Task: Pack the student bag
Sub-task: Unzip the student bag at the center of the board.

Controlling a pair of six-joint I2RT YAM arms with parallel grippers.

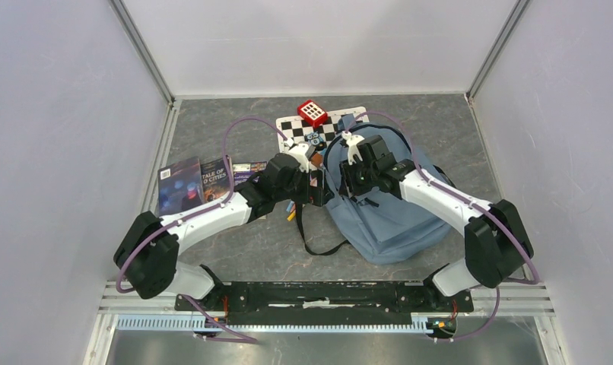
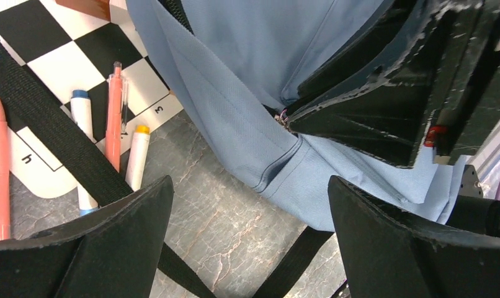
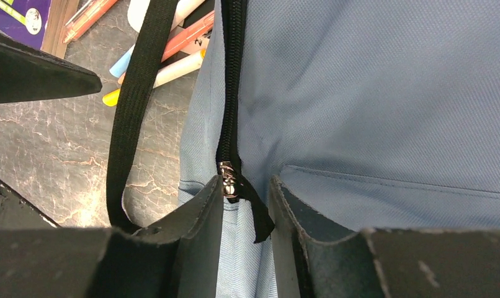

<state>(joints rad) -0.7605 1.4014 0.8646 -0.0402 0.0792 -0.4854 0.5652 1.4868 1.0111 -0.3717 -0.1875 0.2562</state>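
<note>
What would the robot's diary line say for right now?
left jaws: wide open beside student bag | right jaws: slightly apart around zipper pull | pens: outside bag

Bright even diffuse light, soft faint shadows, overhead view sharp, wrist close-ups softer near edges

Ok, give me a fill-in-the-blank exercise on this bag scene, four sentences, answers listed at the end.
1. The right gripper has the metal pull of the student bag's ____ between its fingers.
2. The left gripper stands wide ____.
3. The strap lying across the pens is ____ in colour.
4. The cube at the far end of the table is ____ with white squares.

Missing words: zipper; open; black; red.
</note>
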